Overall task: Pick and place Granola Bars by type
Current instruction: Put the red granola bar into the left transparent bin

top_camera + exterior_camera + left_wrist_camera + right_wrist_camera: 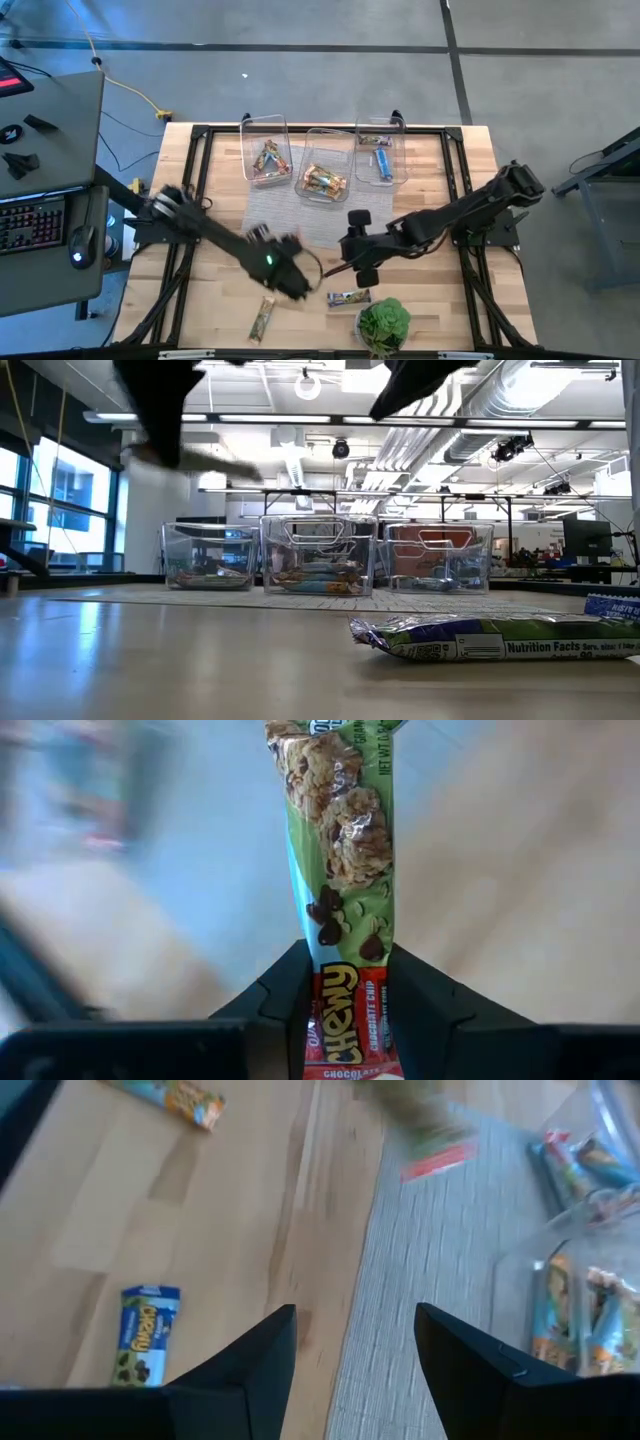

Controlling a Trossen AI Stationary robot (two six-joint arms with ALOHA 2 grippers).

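One green bar (345,870) clamped in the left gripper, lower part between jaws.

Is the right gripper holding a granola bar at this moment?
No. In the right wrist view the right gripper has its fingers apart with only table and mat between them; no bar.

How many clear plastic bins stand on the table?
3, in a row at the table's far edge: left bin, middle bin, right bin. Each holds granola bars. None looks hidden.
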